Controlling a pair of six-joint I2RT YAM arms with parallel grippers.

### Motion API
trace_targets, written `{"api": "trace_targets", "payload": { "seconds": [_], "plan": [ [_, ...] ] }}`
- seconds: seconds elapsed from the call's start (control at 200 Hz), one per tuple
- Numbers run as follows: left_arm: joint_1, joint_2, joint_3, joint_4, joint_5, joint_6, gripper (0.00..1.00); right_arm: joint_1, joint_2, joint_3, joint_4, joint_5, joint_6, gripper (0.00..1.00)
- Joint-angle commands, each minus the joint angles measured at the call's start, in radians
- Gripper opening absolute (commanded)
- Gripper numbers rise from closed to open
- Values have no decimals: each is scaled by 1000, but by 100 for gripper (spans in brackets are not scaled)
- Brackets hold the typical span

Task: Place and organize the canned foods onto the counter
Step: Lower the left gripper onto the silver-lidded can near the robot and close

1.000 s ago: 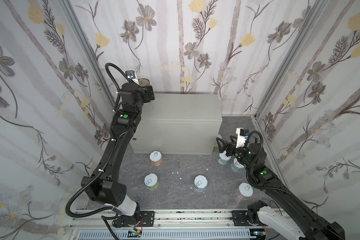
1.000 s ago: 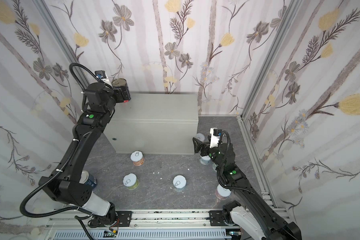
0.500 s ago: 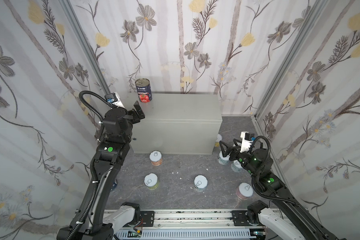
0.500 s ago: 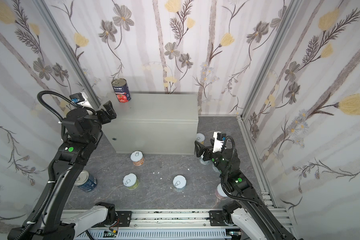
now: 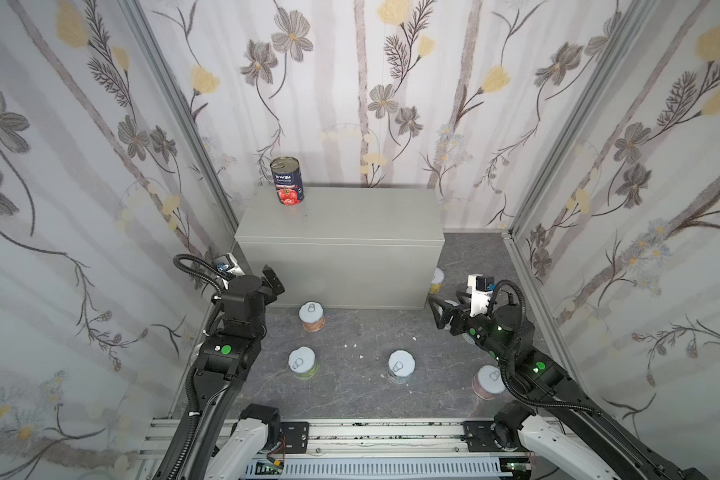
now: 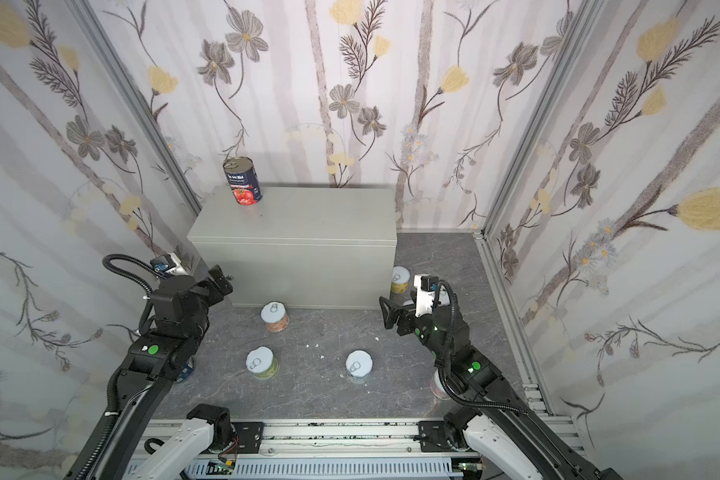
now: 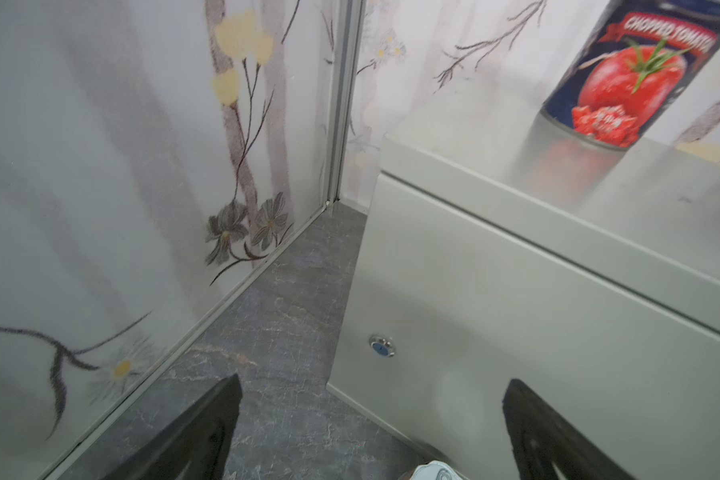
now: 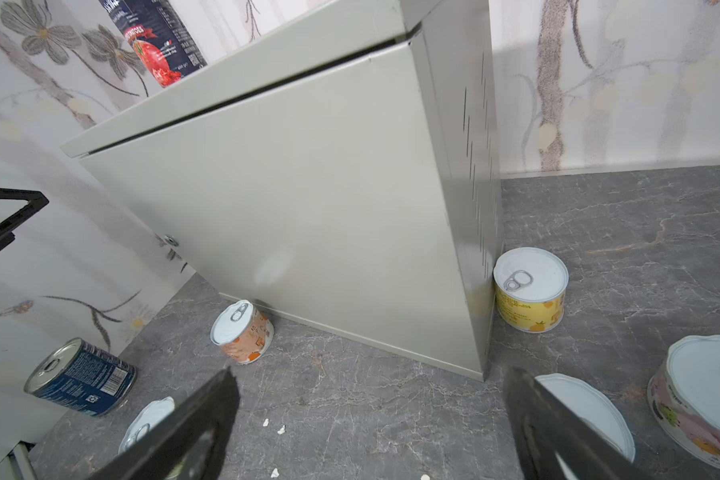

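Observation:
One tall dark blue can (image 5: 287, 180) (image 6: 243, 180) stands upright on the far left of the grey counter (image 5: 337, 216) (image 6: 300, 216). Several short cans with pale lids rest on the floor: orange (image 5: 312, 316), green (image 5: 303, 363), bluish (image 5: 401, 366), pink (image 5: 488, 381) and yellow (image 5: 436, 280) by the counter's right end. A second blue can (image 8: 82, 376) sits near the left wall. My left gripper (image 5: 273, 282) (image 7: 373, 432) hangs open and empty before the counter's left front corner. My right gripper (image 5: 441, 313) (image 8: 371, 424) is open and empty over bare floor.
Flowered walls (image 5: 100, 208) close in on three sides, with a strip of floor between the left wall and the counter's left end. A metal rail (image 5: 350, 432) runs along the front edge. Small white crumbs (image 5: 354, 345) lie on the grey marbled floor (image 6: 316, 386). Two more short cans (image 8: 703, 399) sit beside my right gripper.
My left gripper has let go of the tall blue can on the counter, pulled back and dropped low in front of the counter. The right gripper has shifted slightly forward.

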Motion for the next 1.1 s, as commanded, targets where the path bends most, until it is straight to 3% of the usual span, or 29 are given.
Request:
{"api": "trace_targets", "payload": {
  "seconds": [0.0,0.15,0.23,0.51,0.669,1.099],
  "plan": [
    [6,-13,-55,6,-85,-81,100,17,4,15,2,28,7,100],
    [17,18,-110,-60,-274,-225,100,34,7,11,1,33,8,100],
    [23,31,-127,-103,-315,-296,100,42,13,5,-1,36,9,100],
    [55,107,-160,-221,-344,-500,100,71,37,3,2,53,12,100],
    [126,218,-124,-346,-378,-622,100,84,51,-3,0,58,14,100],
    [308,274,-117,-396,-336,-691,100,95,74,-1,-2,71,14,100]
  ]
}}
